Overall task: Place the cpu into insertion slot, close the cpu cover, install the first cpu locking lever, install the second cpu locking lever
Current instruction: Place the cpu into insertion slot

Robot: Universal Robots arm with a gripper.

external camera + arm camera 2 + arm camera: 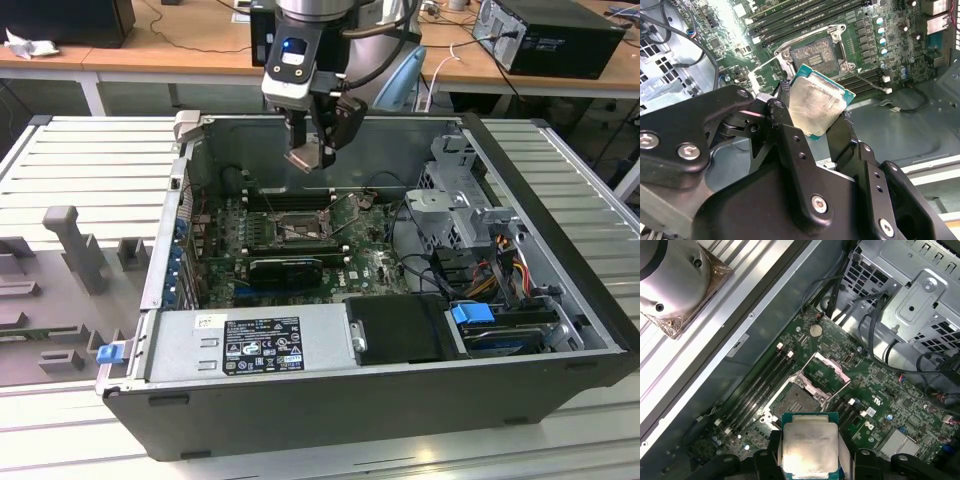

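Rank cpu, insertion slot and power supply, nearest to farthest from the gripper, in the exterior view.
1. cpu, held in the gripper.
2. insertion slot, beneath it.
3. power supply, toward the exterior view's bottom edge.

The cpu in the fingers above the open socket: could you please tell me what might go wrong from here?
1. The cpu looks tilted between the fingers, apart from the insertion slot; lowered askew, a corner could dig into the slot's contacts.
2. The grip is on the chip's edges, so it might slip.
3. The cpu cover stands raised beside the slot; the fingers might catch it.
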